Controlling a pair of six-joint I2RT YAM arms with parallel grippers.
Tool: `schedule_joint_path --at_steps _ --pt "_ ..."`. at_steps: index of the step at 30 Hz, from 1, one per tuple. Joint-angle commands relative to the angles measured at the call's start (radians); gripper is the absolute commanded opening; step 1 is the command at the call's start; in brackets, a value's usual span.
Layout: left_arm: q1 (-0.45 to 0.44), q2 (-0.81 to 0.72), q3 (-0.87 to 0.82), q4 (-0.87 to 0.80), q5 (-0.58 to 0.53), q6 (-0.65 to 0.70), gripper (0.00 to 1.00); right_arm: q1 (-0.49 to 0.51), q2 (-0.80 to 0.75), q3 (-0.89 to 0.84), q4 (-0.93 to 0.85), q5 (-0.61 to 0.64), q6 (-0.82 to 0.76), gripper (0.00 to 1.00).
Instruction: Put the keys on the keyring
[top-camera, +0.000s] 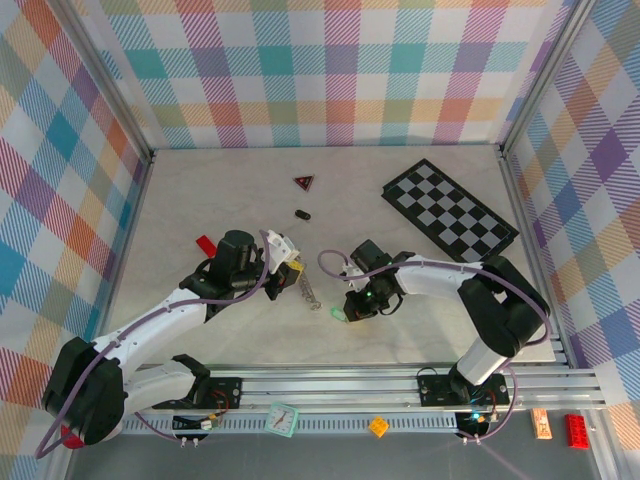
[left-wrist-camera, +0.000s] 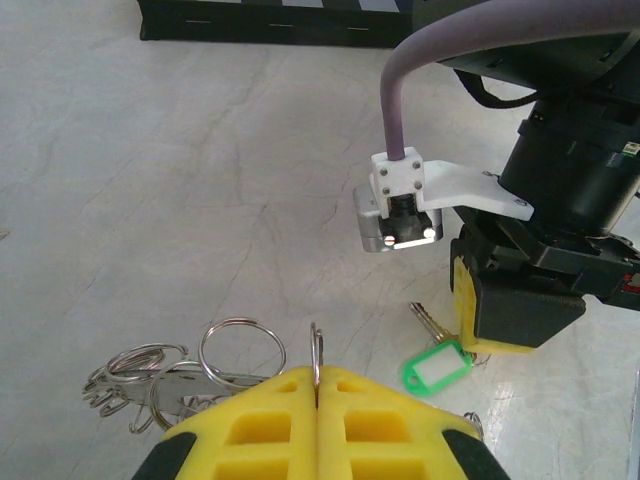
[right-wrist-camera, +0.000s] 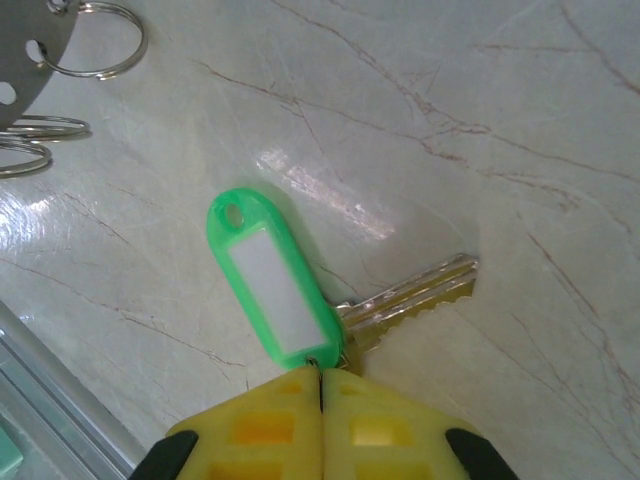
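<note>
Pale marble-patterned bench (top-camera: 200, 190) spreads out between walls of pastel plaid panels (top-camera: 320, 70); 2 arms reach in from the near rail and meet near the middle front.

The left gripper (left-wrist-camera: 317, 372), with its yellow pads pressed together, is closed on a thin silvery split-ring keyring (left-wrist-camera: 316, 345); the ring stands on edge in the seam between the pads. Just to the left of those pads, in the left wrist view, a bunch of more silvery split rings (left-wrist-camera: 150, 375) lies on the bench; from above it reads as a short metal string (top-camera: 310, 290) trailing below that gripper.

The right gripper (right-wrist-camera: 322, 378) also has its yellow pads together; their tips sit right at the narrow end of a bright green oval plastic tag (right-wrist-camera: 272, 290) with a white label, where the head of a toothed silver-and-brass key (right-wrist-camera: 415, 295) disappears. I cannot tell whether anything is pinched there. Tag and key lie flat on the bench, splayed apart in a V from the fingertips; the key is near the keyring but not on it.

Further back sit a dark red triangle (top-camera: 303, 181), a small black oval piece (top-camera: 302, 214) and, at the right rear, a black-and-white chequered board (top-camera: 450, 210) lying askew.
</note>
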Motion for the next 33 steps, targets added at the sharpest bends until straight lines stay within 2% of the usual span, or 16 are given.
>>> schedule_joint_path --at_steps 1,6,19,24,28,33 --pt "-0.012 -0.019 0.025 -0.003 0.001 0.015 0.0 -0.007 0.018 0.016 -0.038 -0.005 -0.019 0.09" --pt "-0.012 -0.019 0.025 -0.004 0.001 0.016 0.0 -0.007 0.018 0.019 -0.041 -0.007 -0.021 0.08" --pt "-0.012 -0.017 0.025 -0.002 0.003 0.016 0.0 -0.006 0.011 0.023 -0.052 -0.033 -0.022 0.15" --pt "-0.012 -0.02 0.025 -0.003 0.005 0.017 0.0 -0.006 0.016 0.025 -0.051 -0.037 -0.023 0.09" --pt "-0.013 -0.023 0.025 -0.006 0.002 0.017 0.0 -0.006 0.014 0.026 -0.054 -0.042 -0.025 0.0" --pt "-0.012 -0.031 0.025 -0.009 0.0 0.019 0.0 -0.006 -0.008 0.024 -0.06 -0.04 -0.031 0.0"
